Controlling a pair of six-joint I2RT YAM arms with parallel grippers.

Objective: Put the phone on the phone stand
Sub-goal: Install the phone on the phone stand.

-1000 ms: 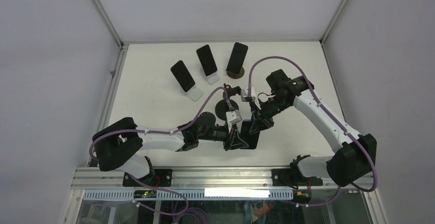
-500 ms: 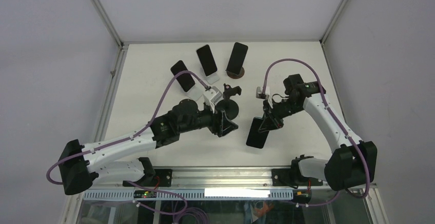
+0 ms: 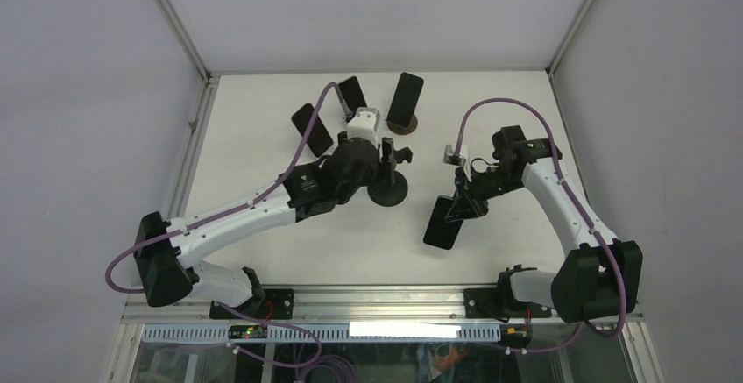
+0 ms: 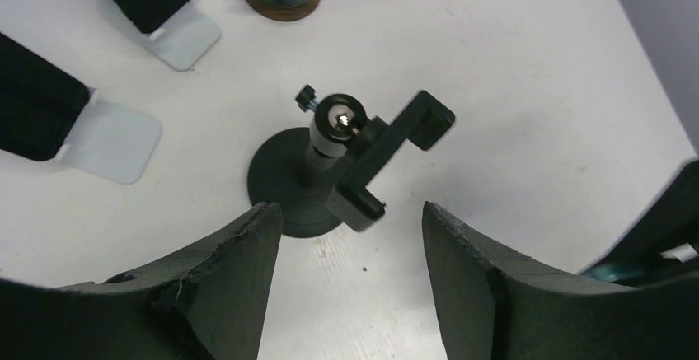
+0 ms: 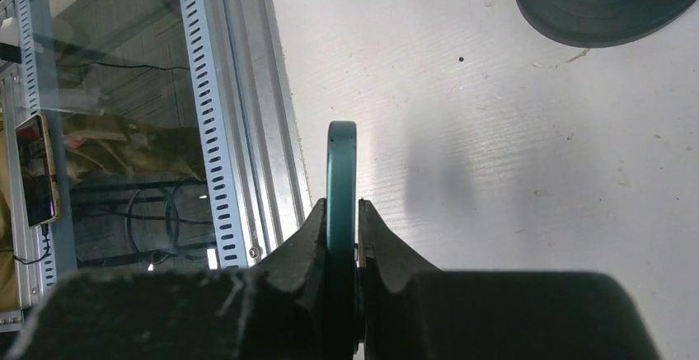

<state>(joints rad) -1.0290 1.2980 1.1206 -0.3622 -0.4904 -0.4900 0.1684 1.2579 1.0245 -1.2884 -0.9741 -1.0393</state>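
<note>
Gripping the phone (image 3: pixel 441 223) in the right gripper (image 3: pixel 463 203), to the right of the phone stand (image 3: pixel 388 186) and nearer the arm bases. Clamped flat across both faces at its upper end, with most of the slab hanging free past the fingers. Showing edge-on from the right wrist as a thin teal strip. Impossible to tell whether its lower end touches the table (image 3: pixel 263 155)

Hovering the left gripper (image 4: pixel 350 212) right above the stand, jaws apart with nothing between them, flanking the round base and ball-head clamp from above. Beyond the stand, three other phones (image 3: pixel 406 96) propped on stands of their own

Probably stiff, glassy and slick, and fairly heavy for so small a bite, so prone to pivoting or sliding between the pads if swung fast. Better taken near the middle; as held, best moved slowly. Fragile at screen and corners, so no dropping into the cradle. Light-looking stand as well, apt to tip or skid under a push, hence worth steadying with the left gripper
</note>
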